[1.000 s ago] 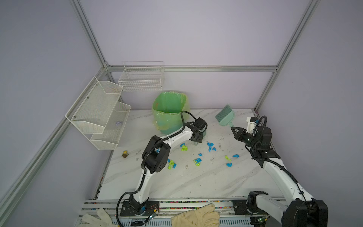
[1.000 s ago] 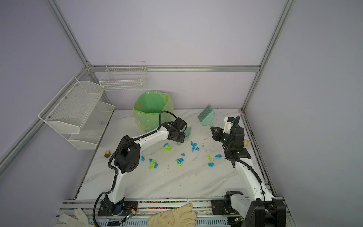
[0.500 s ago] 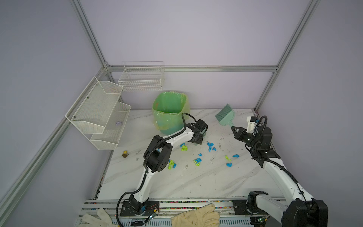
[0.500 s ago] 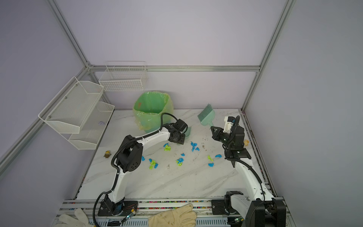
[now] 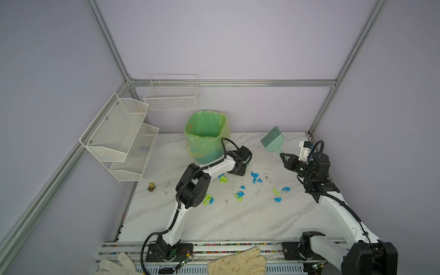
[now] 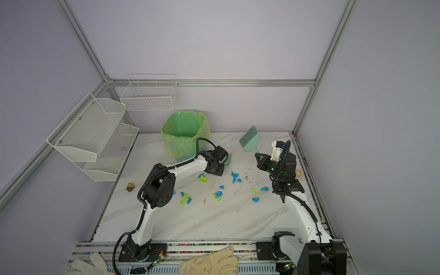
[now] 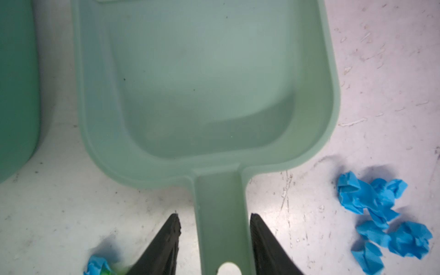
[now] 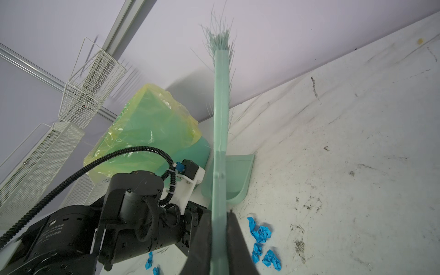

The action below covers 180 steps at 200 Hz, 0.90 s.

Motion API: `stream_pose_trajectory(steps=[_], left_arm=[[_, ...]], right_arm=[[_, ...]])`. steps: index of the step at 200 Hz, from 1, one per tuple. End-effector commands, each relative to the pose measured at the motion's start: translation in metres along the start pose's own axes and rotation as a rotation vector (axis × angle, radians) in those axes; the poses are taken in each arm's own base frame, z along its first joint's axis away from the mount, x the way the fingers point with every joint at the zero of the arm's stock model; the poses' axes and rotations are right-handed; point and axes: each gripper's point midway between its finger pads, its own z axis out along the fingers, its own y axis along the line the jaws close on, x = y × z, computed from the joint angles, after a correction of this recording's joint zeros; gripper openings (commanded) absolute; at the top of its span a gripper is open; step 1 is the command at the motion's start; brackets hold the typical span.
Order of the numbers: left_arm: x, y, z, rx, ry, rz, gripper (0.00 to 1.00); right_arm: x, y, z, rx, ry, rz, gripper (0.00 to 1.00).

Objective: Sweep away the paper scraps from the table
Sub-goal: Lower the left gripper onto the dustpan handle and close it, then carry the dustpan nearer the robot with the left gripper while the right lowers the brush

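Inspection, all positions referenced to the waste bin (image 5: 206, 140).

1. The table (image 5: 238, 221): white marble-veined top, scuffed with dark marks. The bin, lined with a green bag, stands upright at its rear, close to the back wall.
2. Mesh shelf rack (image 5: 119, 135) and wire basket (image 5: 171, 95): wall-mounted, the rack to the bin's left and the basket above it in both top views.
3. Work gloves (image 5: 238, 263): lying on the front rail, well apart from the bin.
4. Dustpan (image 7: 202, 83): pale green, lying flat on the table just beside the bin, on its right in the top views. Its pan is empty.
5. Brush (image 5: 272, 140): matching green, held off the table further right of the bin, bristles pointing up towards the back wall.
6. My right gripper (image 8: 219, 214): clamped on the brush handle.
7. My left gripper (image 7: 213, 215): lowered in front of the bin, jaws apart. My fingers (image 7: 166, 242) straddle the dustpan handle, with a visible gap on one side; not clenched on it.
8. The paper scraps (image 5: 256, 177): blue and lime wads scattered on the table in front of the bin. One blue cluster lies just beside the dustpan handle; others spread towards the front and right. None are in the pan.
9. Yellow toy figure (image 5: 151, 187): upright, front-left of the bin, near the table edge.
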Motion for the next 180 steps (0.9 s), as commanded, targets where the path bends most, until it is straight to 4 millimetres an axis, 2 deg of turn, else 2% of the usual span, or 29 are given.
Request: stream_pose_trajectory(steps=[1,53,118,148,180], left_arm=[[-0.035,-0.011,-0.026,0.029,-0.096,-0.009,0.45],[-0.035,-0.013,-0.025,0.035,-0.095,-0.008,0.33],[-0.038,-0.014,-0.030,0.041,-0.103,-0.005,0.23],[-0.044,-0.018,-0.045,0.068,-0.122,-0.007,0.19],[-0.051,-0.020,-0.070,0.094,-0.157,-0.003,0.15]], right_arm=[[-0.007,0.008,-0.001,-0.036,-0.027,-0.021,0.00],[-0.007,0.008,-0.001,-0.035,-0.029,-0.020,0.00],[-0.007,0.008,-0.002,-0.037,-0.030,-0.018,0.00],[-0.010,0.011,-0.002,-0.040,-0.035,-0.018,0.00],[-0.014,0.009,-0.003,-0.018,-0.040,-0.013,0.00]])
